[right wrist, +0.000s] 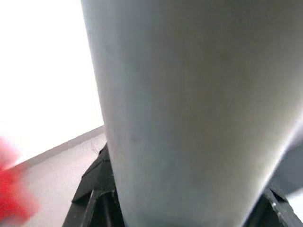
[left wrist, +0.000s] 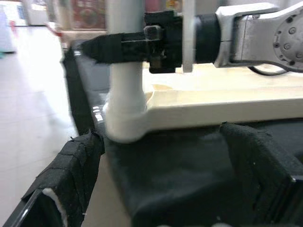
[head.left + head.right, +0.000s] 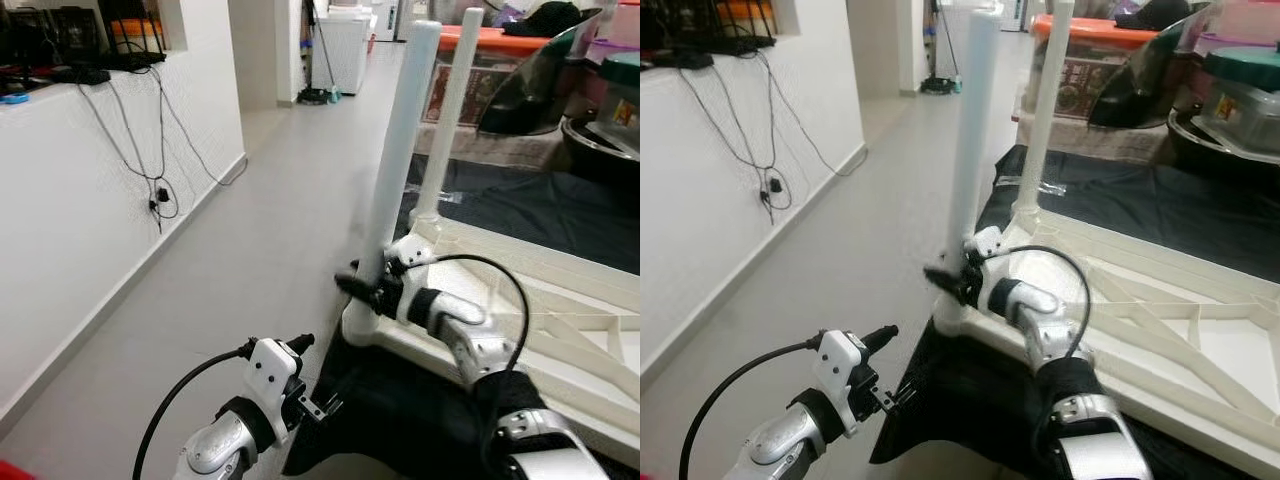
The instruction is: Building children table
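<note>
Right gripper [image 3: 362, 287], black fingers clamped around the base of the near table leg [image 3: 400, 150], just above the corner socket of the upturned table top [image 3: 560, 300]. Left gripper [image 3: 325, 405], held low beside the dark cloth [image 3: 400, 400] under the table, apart from the leg; whether its fingers are parted or closed cannot be told. The step in hand appears to be shifting or turning the whole table by this leg. To do it well, the grip should stay low near the socket, the leg should be kept upright, and force should go sideways through the leg, so the frame slides on the cloth. The table is white plastic, lying underside up with ribbed bracing showing; the near leg is a thick, smooth, slightly tapering tube. A second leg [image 3: 455, 110] stands upright at the next corner behind it.
</note>
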Motion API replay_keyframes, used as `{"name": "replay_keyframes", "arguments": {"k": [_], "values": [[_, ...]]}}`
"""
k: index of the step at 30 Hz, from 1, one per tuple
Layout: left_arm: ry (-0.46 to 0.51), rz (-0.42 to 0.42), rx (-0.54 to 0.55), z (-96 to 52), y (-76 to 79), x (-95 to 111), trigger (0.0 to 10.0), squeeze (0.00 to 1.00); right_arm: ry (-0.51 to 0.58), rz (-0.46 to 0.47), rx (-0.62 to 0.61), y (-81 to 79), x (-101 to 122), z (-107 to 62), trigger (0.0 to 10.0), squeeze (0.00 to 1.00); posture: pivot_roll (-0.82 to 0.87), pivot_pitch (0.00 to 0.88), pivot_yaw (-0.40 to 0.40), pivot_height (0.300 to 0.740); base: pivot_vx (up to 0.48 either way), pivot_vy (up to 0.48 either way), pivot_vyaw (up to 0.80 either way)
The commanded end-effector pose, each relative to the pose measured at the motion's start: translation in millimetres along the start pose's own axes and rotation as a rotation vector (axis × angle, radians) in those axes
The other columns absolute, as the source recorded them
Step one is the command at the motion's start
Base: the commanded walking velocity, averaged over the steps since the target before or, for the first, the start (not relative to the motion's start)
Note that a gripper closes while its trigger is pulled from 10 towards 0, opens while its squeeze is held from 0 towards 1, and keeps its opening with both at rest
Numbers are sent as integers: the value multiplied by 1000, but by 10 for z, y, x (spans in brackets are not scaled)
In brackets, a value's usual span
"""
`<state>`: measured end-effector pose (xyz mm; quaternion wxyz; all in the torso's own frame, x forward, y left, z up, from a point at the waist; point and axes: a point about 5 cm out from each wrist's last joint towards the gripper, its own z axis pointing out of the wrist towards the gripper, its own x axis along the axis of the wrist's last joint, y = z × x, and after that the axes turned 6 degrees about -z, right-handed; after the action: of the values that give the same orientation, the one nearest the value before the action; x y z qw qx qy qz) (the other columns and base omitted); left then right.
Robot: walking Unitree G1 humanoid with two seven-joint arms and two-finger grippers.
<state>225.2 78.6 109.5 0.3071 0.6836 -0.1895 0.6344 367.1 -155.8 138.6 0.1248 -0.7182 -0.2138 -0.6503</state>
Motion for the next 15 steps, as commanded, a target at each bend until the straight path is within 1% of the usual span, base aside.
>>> {"name": "replay_keyframes", "arguments": {"k": [1,2,3,4,5,6,7,8,12,13,14,15], "values": [[-17,-9,1,-22,-10,-25,10000,0,-119,43,-324,259,-236,-157,0,0,71,0,-22,740,0,0,0],[-18,-10,0,-23,-10,-28,10000,0,-126,71,-546,330,-276,-273,0,0,71,0,-23,740,0,0,0],[-20,-11,-2,-23,-10,-31,10000,0,-134,113,-712,330,-318,-393,0,0,71,0,-23,740,0,0,0],[-20,-11,-2,-23,-10,-31,10000,0,-134,113,-712,330,-318,-393,0,0,71,0,-23,740,0,0,0],[-21,-12,-3,-24,-9,-32,10000,0,-141,140,-813,323,-346,-486,0,0,71,0,-23,740,0,0,0],[-21,-12,-3,-24,-9,-32,10000,0,-141,140,-813,323,-346,-486,0,0,71,0,-23,740,0,0,0],[-21,-12,-4,-24,-8,-33,10000,0,-142,167,-899,293,-363,-563,0,0,71,0,-22,740,0,0,0],[-20,-12,-5,-21,-4,-30,10000,0,-138,212,-970,211,-360,-597,0,0,69,0,-28,740,0,0,0],[-20,-11,-5,-16,4,-28,10000,0,-130,232,-988,160,-349,-585,0,0,69,0,-31,740,0,0,0],[-16,-12,-2,-10,10,-26,10000,0,-120,228,-981,142,-331,-561,0,0,59,0,-50,740,0,0,0],[-16,-12,-2,-10,10,-26,10000,0,-120,228,-981,142,-331,-561,0,0,59,0,-50,740,0,0,0],[-13,-13,3,-9,12,-24,10000,0,-111,221,-978,121,-310,-528,4784,0,49,0,-41,740,0,0,0]]}}
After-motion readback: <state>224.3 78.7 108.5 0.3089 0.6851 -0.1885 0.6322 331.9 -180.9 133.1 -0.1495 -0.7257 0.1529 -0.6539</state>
